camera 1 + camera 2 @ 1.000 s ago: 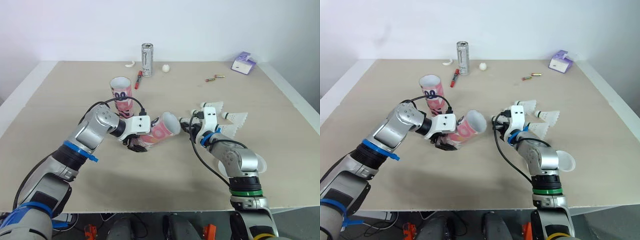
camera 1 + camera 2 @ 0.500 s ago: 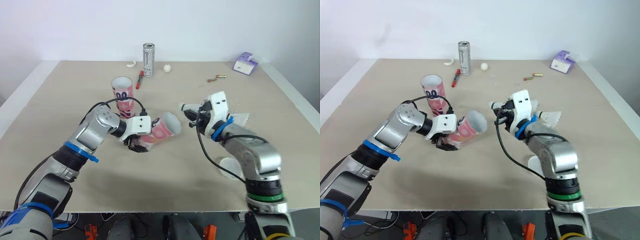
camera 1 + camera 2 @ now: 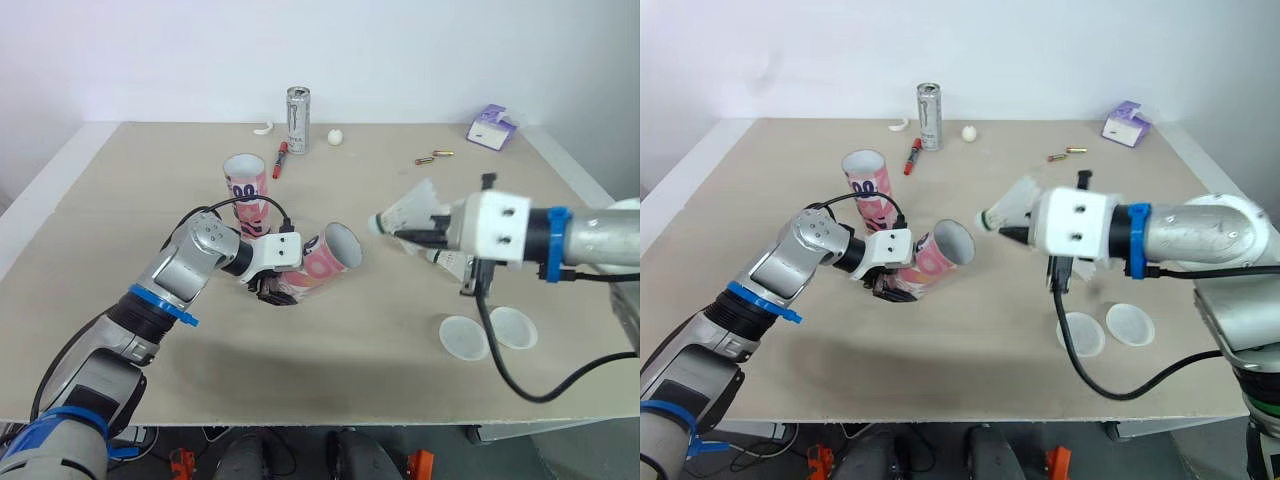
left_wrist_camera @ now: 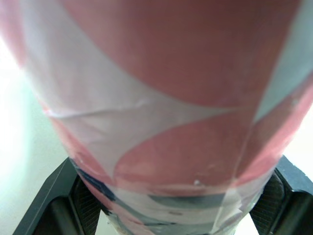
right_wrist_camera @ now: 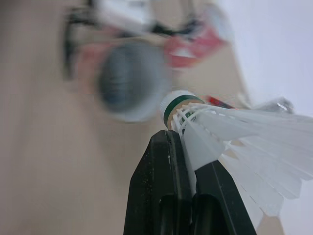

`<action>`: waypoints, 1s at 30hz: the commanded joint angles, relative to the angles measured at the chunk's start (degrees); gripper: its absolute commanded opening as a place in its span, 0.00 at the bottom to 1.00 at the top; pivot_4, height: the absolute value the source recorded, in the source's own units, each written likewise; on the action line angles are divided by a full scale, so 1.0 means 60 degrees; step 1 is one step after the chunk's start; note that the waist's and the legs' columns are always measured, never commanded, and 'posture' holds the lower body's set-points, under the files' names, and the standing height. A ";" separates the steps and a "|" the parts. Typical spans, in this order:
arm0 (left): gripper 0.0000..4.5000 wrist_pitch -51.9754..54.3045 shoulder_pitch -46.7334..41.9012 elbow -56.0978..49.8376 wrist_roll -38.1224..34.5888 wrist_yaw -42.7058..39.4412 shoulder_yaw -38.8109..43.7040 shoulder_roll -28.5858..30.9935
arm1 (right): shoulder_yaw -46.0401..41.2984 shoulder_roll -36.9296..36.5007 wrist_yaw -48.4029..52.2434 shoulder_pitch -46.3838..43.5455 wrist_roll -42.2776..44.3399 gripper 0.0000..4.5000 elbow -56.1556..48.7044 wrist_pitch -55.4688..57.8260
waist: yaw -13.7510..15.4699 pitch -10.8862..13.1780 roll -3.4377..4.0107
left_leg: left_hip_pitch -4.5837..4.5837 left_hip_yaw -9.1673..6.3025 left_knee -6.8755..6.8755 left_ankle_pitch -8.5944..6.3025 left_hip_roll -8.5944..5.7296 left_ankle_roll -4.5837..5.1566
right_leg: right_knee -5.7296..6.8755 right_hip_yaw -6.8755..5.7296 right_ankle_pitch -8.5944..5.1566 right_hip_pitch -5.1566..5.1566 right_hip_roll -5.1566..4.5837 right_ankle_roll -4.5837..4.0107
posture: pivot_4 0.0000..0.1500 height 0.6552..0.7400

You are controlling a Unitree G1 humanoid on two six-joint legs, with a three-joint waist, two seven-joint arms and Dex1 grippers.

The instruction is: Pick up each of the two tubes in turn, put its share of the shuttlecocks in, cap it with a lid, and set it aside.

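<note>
Right wrist view, right hand pinching shuttlecock

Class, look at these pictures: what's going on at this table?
The left pincer grips a pink tube, tilted with its open mouth facing right. The right pincer holds a shuttlecock by its feathers, cork pointing at that mouth, not yet inside. A second tube stands upright behind; two lids lie on the table.
</note>
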 commanded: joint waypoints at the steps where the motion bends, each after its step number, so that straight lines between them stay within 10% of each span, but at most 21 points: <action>1: 0.78 0.0139 0.0131 0.0039 0.0169 0.0008 -0.0176 -0.0054 | 0.0472 0.0265 0.0115 -0.0433 -0.0667 0.02 0.0018 -0.0652 | 0.0000 0.0000 0.0000 | 0.0000 0.0007 0.0003 0.0000 -0.0001 0.0000 | 0.0000 0.0005 -0.0002 -0.0001 -0.0003 -0.0004 | 1.00 1.00; 10: 0.78 0.0239 0.0171 -0.0085 0.0168 -0.0041 -0.0146 0.0021 | 0.1465 0.1063 0.0352 -0.1234 -0.1755 0.02 0.0715 -0.1407 | 0.0007 0.0001 -0.0002 | -0.0009 0.0011 0.0002 -0.0001 -0.0006 0.0000 | 0.0000 0.0006 -0.0001 -0.0008 -0.0010 0.0002 | 1.00 1.00; 22: 0.78 0.0174 0.0107 0.0100 0.0194 -0.0064 -0.0206 -0.0024 | -0.0373 0.1122 0.0439 -0.0521 0.0508 0.99 -0.0153 0.0864 | 0.0013 0.0001 -0.0001 | -0.0008 0.0010 0.0000 -0.0001 -0.0003 0.0000 | 0.0003 0.0005 -0.0001 -0.0007 -0.0008 -0.0001 | 1.00 1.00; 30: 0.78 -0.0233 0.0155 0.0300 -0.0244 -0.0064 0.0077 -0.0467 | -0.3685 0.0522 0.0402 0.2666 0.2456 0.99 -0.0127 0.3731 | 0.0134 -0.0002 -0.0003 | -0.0004 -0.0007 0.0005 -0.0001 -0.0019 0.0000 | 0.0001 -0.0001 -0.0001 0.0015 -0.0028 0.0008 | 1.00 1.00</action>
